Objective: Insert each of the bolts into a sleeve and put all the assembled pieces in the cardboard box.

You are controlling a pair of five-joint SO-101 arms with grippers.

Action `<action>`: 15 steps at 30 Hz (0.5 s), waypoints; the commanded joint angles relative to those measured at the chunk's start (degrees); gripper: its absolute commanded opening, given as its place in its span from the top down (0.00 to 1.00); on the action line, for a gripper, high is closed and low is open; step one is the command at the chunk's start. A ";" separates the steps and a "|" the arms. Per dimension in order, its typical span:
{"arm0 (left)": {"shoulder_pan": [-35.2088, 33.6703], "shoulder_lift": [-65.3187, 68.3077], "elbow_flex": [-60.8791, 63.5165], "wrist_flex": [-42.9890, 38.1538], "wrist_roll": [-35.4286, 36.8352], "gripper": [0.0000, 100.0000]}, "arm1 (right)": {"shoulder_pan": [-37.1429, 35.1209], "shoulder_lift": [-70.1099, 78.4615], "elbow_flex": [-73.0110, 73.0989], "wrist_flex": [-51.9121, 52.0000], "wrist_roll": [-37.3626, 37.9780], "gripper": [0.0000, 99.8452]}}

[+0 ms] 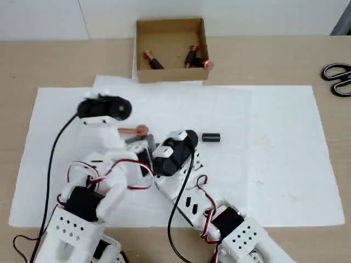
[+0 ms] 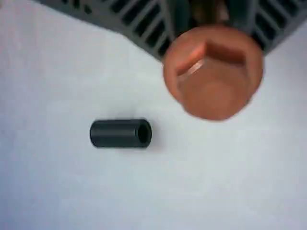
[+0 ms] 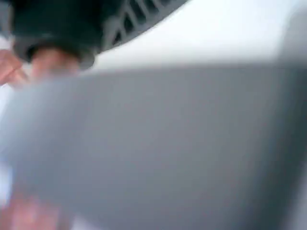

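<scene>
Gripping a copper hex-headed bolt (image 2: 213, 72), the left pincer (image 1: 136, 133) hangs mid-frame. The short black cylindrical sleeve (image 1: 211, 137) lies to its right on the surface, long axis left-to-right.

1. the cardboard box (image 1: 171, 74) stands on the table (image 1: 55, 60) at the far side, touching the sheet's (image 1: 263, 181) far edge.
2. assembled pieces (image 1: 154, 62) lie in the box.
3. the sleeve (image 1: 211, 137) lies on the sheet near its middle, with the bolt (image 1: 134, 130) well apart to its left.
4. the scissors (image 1: 337, 76) lie off the sheet at the far right.
</scene>
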 commanded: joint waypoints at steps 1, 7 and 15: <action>1.05 -0.53 0.22 3.43 -1.05 0.99 | 1.71 -1.45 -1.05 -1.80 0.35 1.00; 1.05 -0.26 0.22 3.69 -1.05 0.99 | 1.80 -1.45 -1.05 -1.80 0.35 1.00; 1.05 -0.53 -0.04 1.67 -1.67 0.93 | 1.80 -1.45 -1.05 -1.80 0.35 1.00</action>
